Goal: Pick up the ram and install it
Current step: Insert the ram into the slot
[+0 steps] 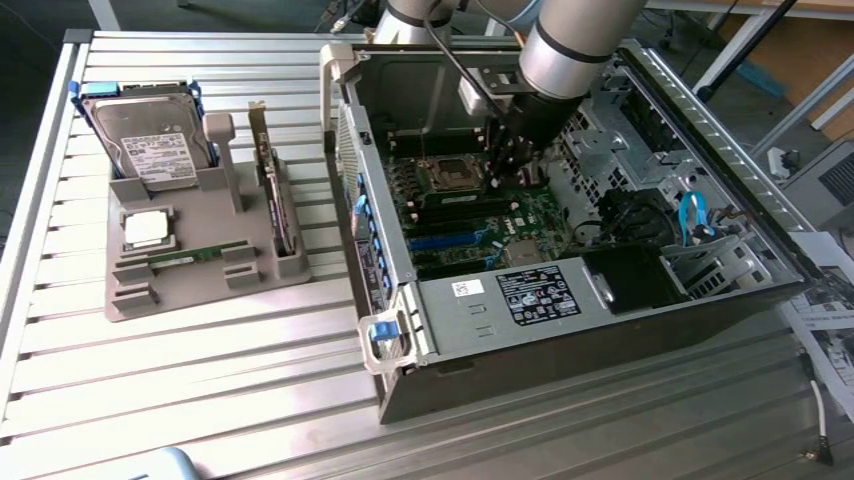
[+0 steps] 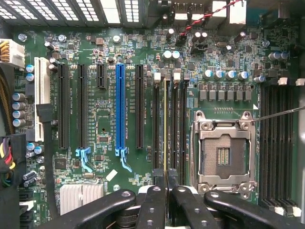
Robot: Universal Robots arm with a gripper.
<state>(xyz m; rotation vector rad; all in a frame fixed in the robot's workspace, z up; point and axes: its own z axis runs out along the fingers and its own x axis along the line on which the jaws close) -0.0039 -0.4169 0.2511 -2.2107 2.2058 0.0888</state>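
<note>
Computer case (image 1: pixel 454 300), side open. Motherboard (image 2: pixel 100 95) inside. Gripper (image 2: pixel 166 190): jaws narrow, clamped on the ram (image 2: pixel 165 119), held edge-on over the memory slots (image 2: pixel 156 119) beside the processor socket (image 2: pixel 223 152). Step in hand: insertion; whether seated, cannot tell. Calls for the stick parallel to its slot, pressed straight down

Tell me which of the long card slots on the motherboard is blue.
The slot between the short black slot and a long black one; the others are black, bar one white slot.
</note>
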